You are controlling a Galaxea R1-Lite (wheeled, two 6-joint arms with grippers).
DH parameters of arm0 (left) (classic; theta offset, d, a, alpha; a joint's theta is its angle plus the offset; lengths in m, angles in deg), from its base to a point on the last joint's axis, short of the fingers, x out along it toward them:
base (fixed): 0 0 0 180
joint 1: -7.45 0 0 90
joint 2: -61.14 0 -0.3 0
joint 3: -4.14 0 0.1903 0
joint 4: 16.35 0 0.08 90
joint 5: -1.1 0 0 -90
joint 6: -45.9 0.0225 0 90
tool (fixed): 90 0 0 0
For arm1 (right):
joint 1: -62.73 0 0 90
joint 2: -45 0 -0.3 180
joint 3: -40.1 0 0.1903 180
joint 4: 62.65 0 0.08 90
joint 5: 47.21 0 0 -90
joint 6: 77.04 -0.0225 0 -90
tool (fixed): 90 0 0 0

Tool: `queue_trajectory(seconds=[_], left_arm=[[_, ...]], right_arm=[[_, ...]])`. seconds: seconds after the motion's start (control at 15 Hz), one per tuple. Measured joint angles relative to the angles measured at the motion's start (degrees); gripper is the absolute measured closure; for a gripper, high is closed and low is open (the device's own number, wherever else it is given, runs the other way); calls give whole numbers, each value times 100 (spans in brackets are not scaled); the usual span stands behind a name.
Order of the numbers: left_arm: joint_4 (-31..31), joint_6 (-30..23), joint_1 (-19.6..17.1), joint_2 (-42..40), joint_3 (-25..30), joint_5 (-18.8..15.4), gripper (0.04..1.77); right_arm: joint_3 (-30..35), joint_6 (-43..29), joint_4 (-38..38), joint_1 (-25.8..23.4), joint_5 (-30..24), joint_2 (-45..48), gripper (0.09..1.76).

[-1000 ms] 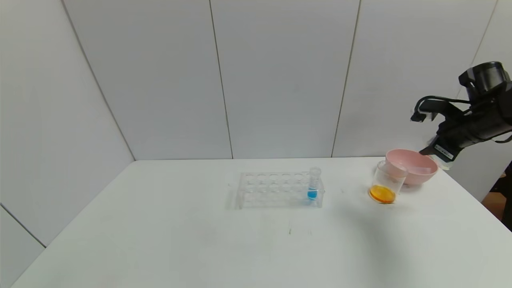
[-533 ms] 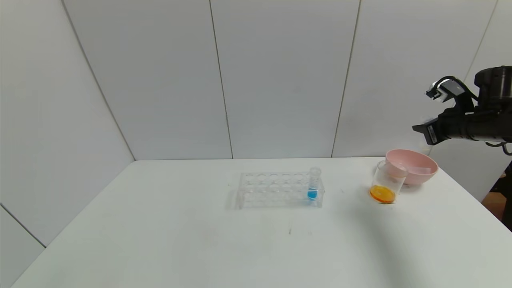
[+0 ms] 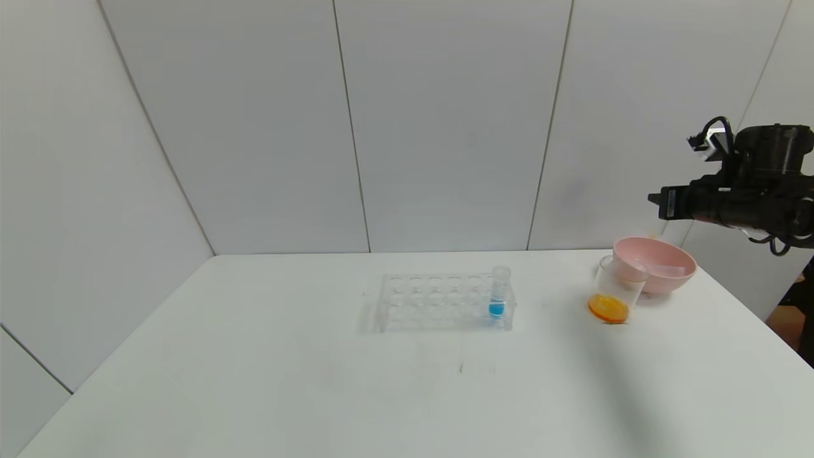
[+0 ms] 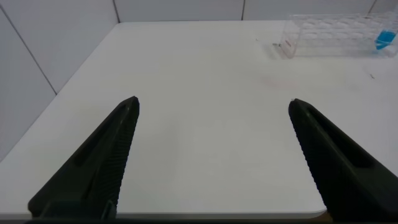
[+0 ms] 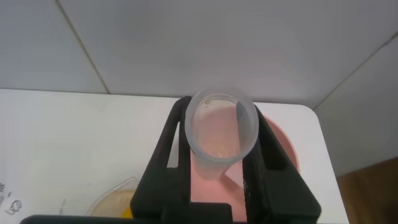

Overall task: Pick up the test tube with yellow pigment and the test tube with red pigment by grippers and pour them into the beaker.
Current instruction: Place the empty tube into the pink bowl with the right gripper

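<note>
My right gripper (image 3: 656,201) hangs level above the pink bowl (image 3: 685,259), pointing toward the middle of the table. In the right wrist view, the right gripper (image 5: 219,113) is shut on a clear test tube (image 5: 221,130), seen mouth-on. No coloured liquid shows in this tube, so I cannot tell which pigment it carried. The beaker (image 3: 614,291) stands beside the bowl with orange liquid at its bottom, and its edge (image 5: 115,198) shows under the gripper. My left gripper (image 4: 214,104) is open over bare table, outside the head view.
A clear rack (image 3: 439,303) in the table's middle holds one tube with blue liquid (image 3: 498,294). Both also appear far off in the left wrist view, the rack (image 4: 336,34) and the blue tube (image 4: 384,40). A pale clear piece (image 3: 666,271) lies inside the bowl.
My right arm has lifted from near the bowl's right rim and swung level. It now sits higher, with the tube still in its grip.
</note>
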Motion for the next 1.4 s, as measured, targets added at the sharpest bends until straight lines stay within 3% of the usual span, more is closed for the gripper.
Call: queue_trajectory(seconds=[0.27, 0.73, 1.4], left_arm=[[0, 0, 0, 0, 0, -2, 9], [0, 0, 0, 0, 0, 0, 9], [0, 0, 0, 0, 0, 0, 9]], right_arm=[[-485, -285, -28, -154, 536, -574, 132], [-723, -429, -9, -269, 566, -1154, 132], [-775, -397, -187, -278, 566, -1219, 130]])
